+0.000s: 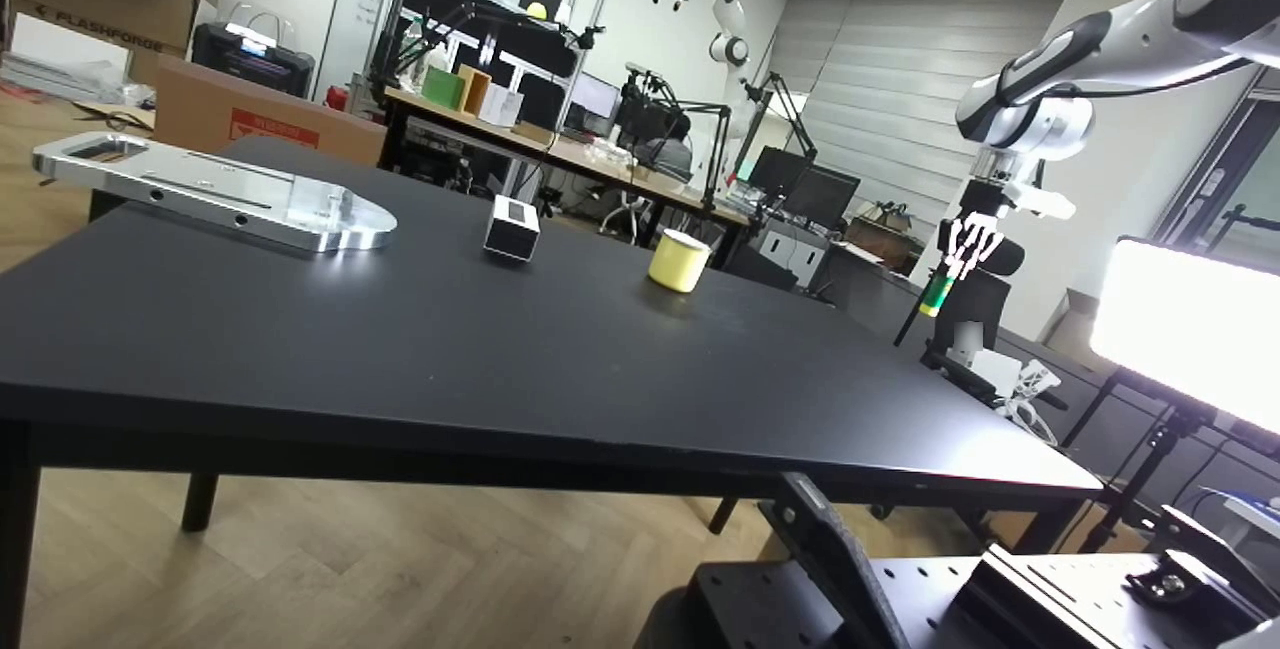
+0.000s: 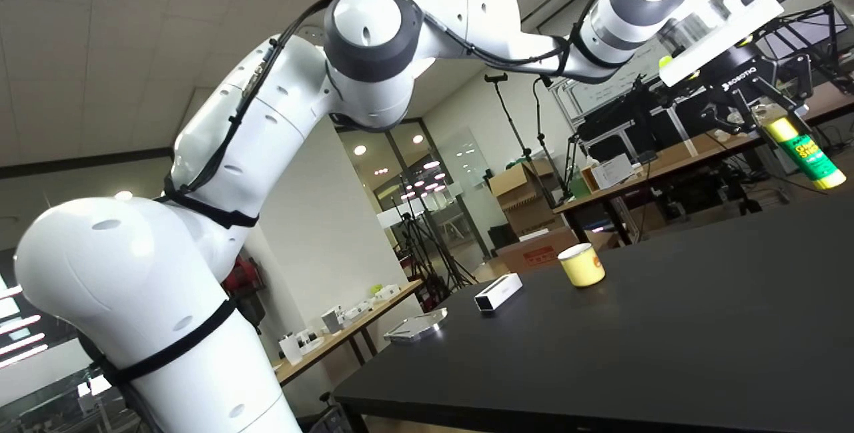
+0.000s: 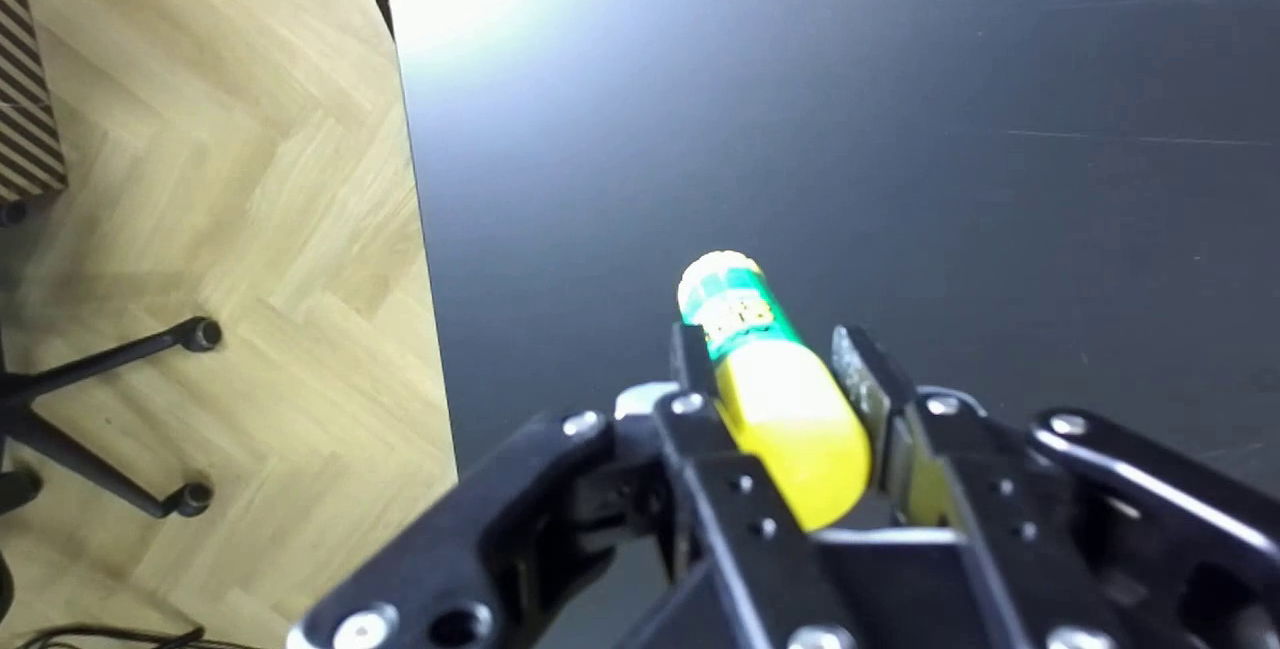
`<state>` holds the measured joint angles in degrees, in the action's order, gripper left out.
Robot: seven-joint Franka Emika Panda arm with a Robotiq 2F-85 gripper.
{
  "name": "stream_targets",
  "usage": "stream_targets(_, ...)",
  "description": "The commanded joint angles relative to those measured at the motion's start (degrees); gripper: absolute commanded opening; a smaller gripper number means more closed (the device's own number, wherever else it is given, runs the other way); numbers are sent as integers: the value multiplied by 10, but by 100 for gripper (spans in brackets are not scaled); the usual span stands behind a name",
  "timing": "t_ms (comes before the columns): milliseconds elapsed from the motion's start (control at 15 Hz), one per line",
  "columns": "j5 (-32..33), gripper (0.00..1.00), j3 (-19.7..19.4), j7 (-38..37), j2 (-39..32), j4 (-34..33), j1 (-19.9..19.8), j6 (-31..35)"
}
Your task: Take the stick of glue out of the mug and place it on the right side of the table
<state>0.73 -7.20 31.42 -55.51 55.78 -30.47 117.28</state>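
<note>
Between the jaws of the gripper (image 3: 768,332), the glue stick (image 3: 776,394) is clamped clear above the table (image 1: 480,359), whose top carries, in order away from the gripper, a yellow mug (image 1: 678,264), a white box (image 1: 512,229) and a metal plate (image 1: 220,189).

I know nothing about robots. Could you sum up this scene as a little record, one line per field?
Robot: one white arm
Holding: gripper closed on a glue stick
Glue stick's place: in the air, not touching the table
Mug: yellow mug, upright on the table, nothing showing above its rim
Also on the table: white-and-black block; flat metal plate
Left to do: set the glue stick down on the table's right side
</note>
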Motion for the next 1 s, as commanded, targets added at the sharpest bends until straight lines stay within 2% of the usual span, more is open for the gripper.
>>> stream_targets(0, -8, 9, -3, -30, -33, -26, -5, 8)
stream_targets(267, -17, 9, 9, -32, -72, -52, -15, -7)
stream_targets(600, -32, 9, 3, -32, -100, -65, -13, 7)
stream_targets(933, -31, 9, 17, -32, -139, -107, -30, -11)
